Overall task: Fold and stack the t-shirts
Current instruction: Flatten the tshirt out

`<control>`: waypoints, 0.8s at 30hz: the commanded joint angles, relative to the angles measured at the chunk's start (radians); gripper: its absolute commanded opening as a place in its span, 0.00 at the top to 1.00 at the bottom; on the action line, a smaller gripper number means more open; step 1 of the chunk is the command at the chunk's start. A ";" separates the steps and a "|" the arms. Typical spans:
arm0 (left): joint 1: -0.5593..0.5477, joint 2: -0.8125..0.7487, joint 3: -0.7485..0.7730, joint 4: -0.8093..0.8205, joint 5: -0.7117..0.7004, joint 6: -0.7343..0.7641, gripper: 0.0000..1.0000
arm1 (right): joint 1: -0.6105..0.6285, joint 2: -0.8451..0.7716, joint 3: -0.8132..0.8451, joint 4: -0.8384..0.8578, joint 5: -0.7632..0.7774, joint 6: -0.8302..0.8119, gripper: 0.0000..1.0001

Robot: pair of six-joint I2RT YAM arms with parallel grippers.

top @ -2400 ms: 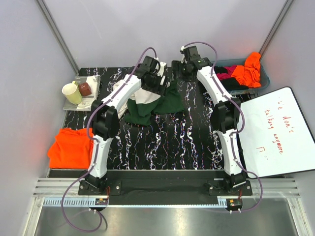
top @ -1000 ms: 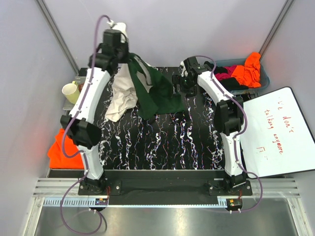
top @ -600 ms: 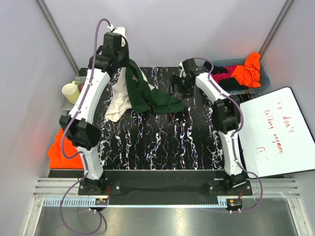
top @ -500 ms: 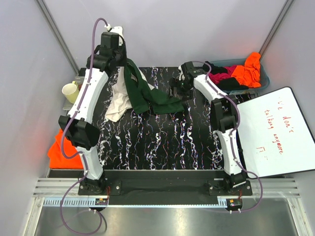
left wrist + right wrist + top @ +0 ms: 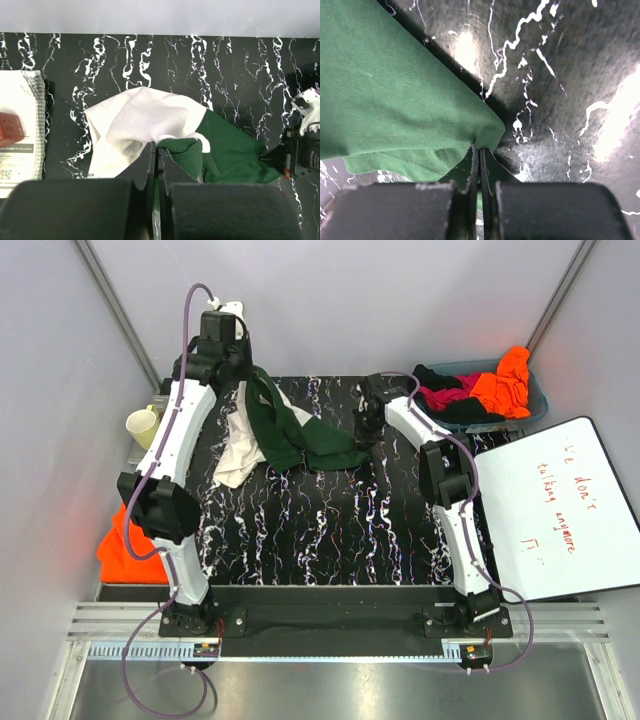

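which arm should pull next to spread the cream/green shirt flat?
Right, likely. The right claw is shut on the green sleeve tip, low at the table, with bare table beyond. The left claw, shut on the bunched shirt, hangs high at the far edge; better as anchor.

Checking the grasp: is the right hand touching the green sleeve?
Touching. The right wrist view shows the right hand shut on a corner of the green sleeve.

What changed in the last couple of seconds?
The left arm, jaws shut on the cream and green shirt, lifted it up and toward the back left corner. The right arm swung down to the green sleeve and closed its jaws on its corner. The orange shirt, bin and white board stayed put.
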 commanded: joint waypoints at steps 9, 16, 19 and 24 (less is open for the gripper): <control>-0.009 -0.113 -0.066 0.061 0.092 0.014 1.00 | 0.017 -0.240 0.109 -0.035 0.203 -0.052 1.00; -0.142 -0.140 -0.081 0.060 0.150 0.019 1.00 | 0.017 -0.512 0.138 -0.034 0.390 -0.094 1.00; -0.220 -0.137 -0.046 0.048 0.205 0.001 1.00 | 0.016 -0.625 0.131 -0.032 0.462 -0.146 1.00; -0.358 -0.137 0.060 0.017 0.282 -0.027 1.00 | 0.016 -0.829 0.104 -0.002 0.629 -0.243 1.00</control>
